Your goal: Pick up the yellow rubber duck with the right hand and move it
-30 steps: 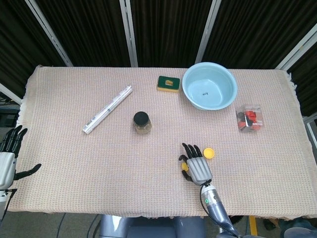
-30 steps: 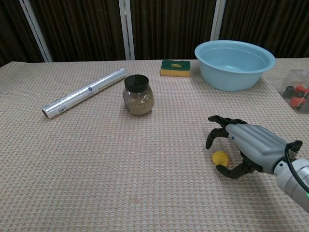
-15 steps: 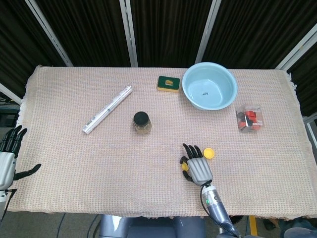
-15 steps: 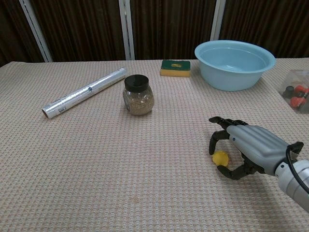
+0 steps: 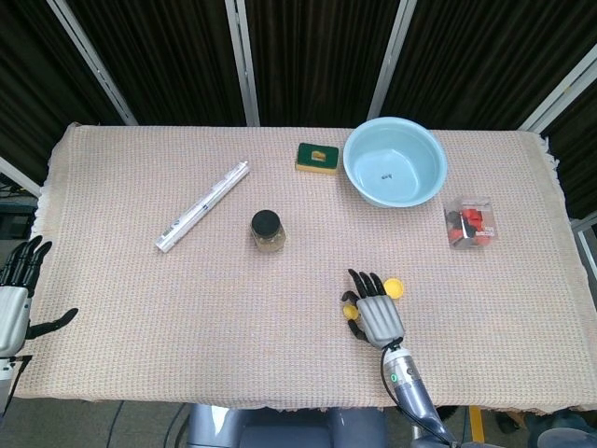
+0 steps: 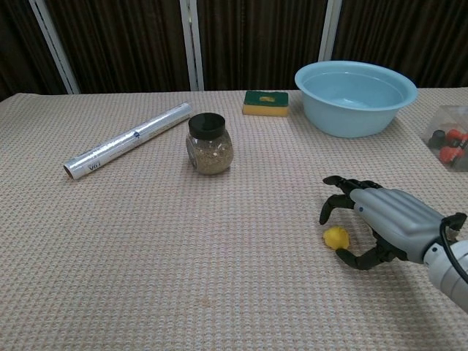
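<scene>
1. Right hand (image 6: 384, 223): fingers (image 6: 333, 207) curled and spread, arched over the yellow rubber duck (image 6: 336, 237), not closed on it; thumb just beside it.
2. Duck: small, rounded, smooth, lying on the woven tablecloth (image 6: 146, 248), nearer than the jar (image 6: 209, 143), to its right.
3. Yellow disc (image 5: 394, 287) just right of the right hand's fingers.
4. Jar: glass, black lid, grainy fill. Foil roll (image 6: 129, 139) left of jar, print unreadable.
5. Left hand (image 5: 17, 297): fingers spread, holding nothing, off the table edge.

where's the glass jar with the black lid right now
The glass jar stands upright near the table's middle in the chest view, just right of the foil roll and in front-left of the green sponge.
</scene>
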